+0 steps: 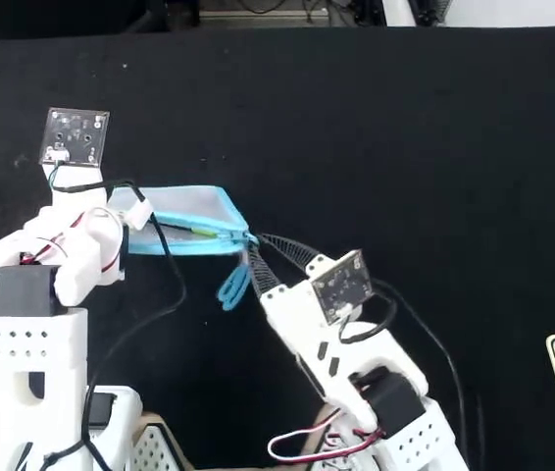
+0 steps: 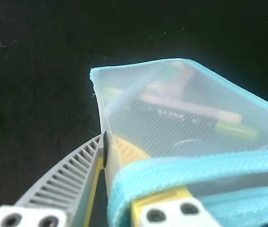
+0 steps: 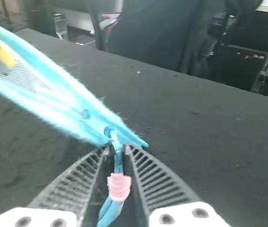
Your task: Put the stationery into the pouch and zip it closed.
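Holding the pouch [image 1: 184, 221] at both ends, we have it stretched over the left half of the table [image 1: 405, 147]. Our left gripper [image 2: 110, 147] is clamped on its short end as an anchor. Our right gripper [image 3: 117, 152] pinches the zip cord [image 3: 116, 183] at the opposite corner, so a pull runs along the zip. The stationery [image 2: 191, 111] sits inside, behind the mesh. We judge the zip still open.

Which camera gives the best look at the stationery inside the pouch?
The left wrist view: the stationery shows clearly through the mesh pouch. The high view catches a yellow-green sliver; the right wrist view, a yellow patch.
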`<state>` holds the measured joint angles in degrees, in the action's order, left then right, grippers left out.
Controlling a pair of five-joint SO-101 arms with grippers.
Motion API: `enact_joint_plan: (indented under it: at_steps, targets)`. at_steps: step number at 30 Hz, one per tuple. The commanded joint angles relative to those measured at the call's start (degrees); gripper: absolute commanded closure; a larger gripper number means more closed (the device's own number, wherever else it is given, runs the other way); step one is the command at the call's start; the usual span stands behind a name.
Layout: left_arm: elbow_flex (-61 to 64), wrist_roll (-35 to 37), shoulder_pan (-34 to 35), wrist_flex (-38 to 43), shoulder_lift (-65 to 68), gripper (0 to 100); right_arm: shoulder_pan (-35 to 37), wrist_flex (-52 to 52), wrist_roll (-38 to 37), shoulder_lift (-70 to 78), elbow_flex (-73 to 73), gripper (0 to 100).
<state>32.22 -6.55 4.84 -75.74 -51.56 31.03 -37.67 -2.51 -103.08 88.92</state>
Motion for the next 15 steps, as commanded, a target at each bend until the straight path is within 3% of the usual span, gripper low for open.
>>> enact_joint_plan:
  at_steps: [1, 10, 15]
  targets:
    - [-0.4, -0.35, -1.1, -0.18, -0.79, 97, -1.32, 1.41, 0.18, -6.11, -1.1, 98.8]
    - [-0.4, -0.35, -1.19, -0.18, -0.79, 97, -1.14, 1.41, 0.18, -5.67, -0.66, 98.5]
    - [-0.4, -0.35, -1.19, -0.18, -0.79, 97, -0.62, 3.52, -2.37, -5.67, 2.33, 85.4]
